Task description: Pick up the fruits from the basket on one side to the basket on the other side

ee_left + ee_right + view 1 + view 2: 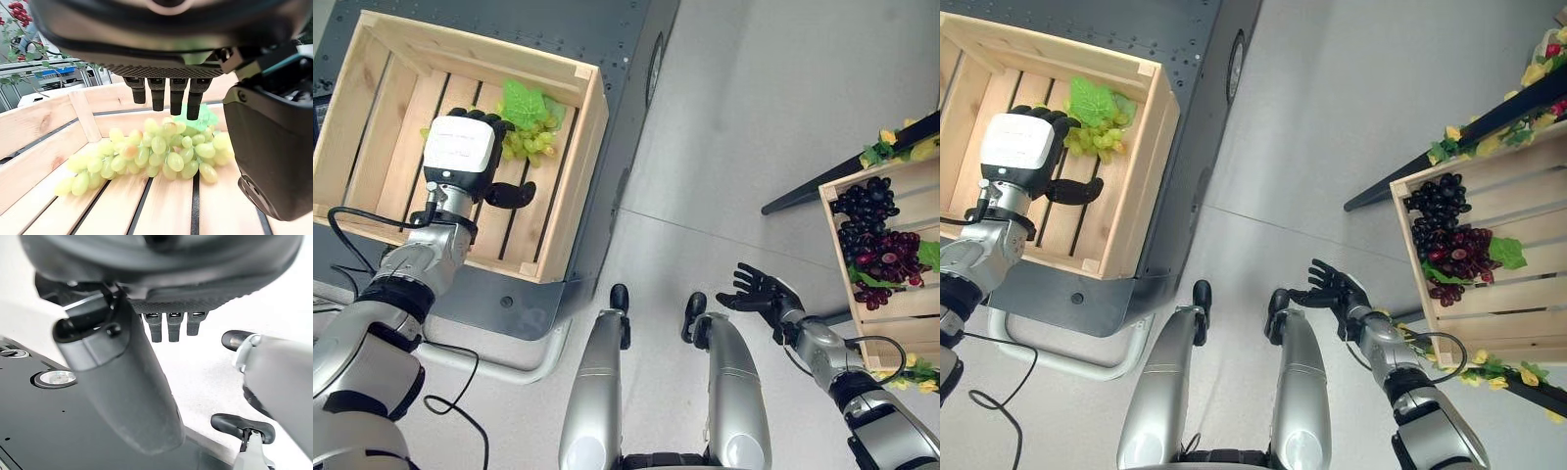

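Wooden left crate (570, 186) holds green grapes (156, 154), lying on its slats just beyond the left hand (462, 152), whose fingers are extended and grip nothing. Right hand (759, 291) hangs open over the floor near the right crate (901, 328) of dark grapes (871, 235). No legible writing.

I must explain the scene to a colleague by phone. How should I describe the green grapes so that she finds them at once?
Look in the wooden crate on the robot's left. The green grapes lie on its slats under the left hand, with a green leaf on top. The other crate's grapes are dark.
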